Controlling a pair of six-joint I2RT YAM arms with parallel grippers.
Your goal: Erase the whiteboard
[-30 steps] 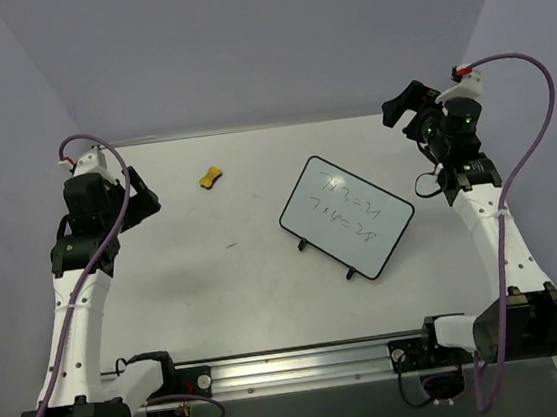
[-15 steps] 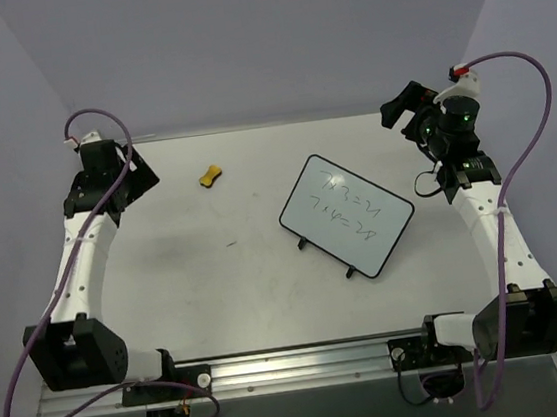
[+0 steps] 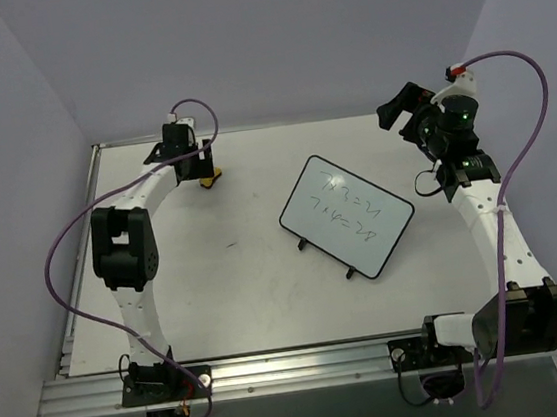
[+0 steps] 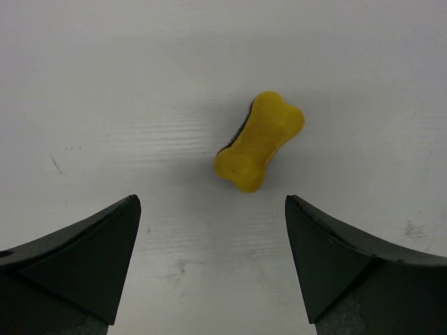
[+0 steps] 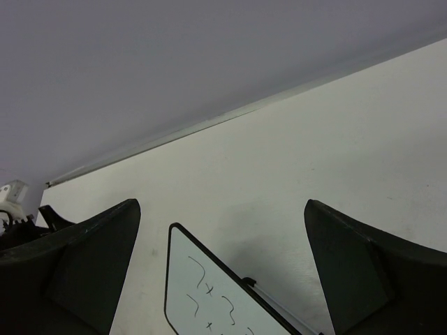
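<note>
Left hand (image 4: 209,202) has swung to the far edge of the desk (image 3: 216,276), spread wide over the yellow eraser (image 4: 260,142); right hand (image 5: 222,204) wide too; whiteboard (image 3: 348,216) still scribbled.

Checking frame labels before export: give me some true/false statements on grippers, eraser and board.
1. The left gripper is open, and the yellow eraser is not gripped. True.
2. The whiteboard is wiped clean. False: dark handwriting shows on it.
3. The right gripper holds the eraser. False: it is open and empty.
4. The eraser lies on the table, apart from the whiteboard. True.
</note>
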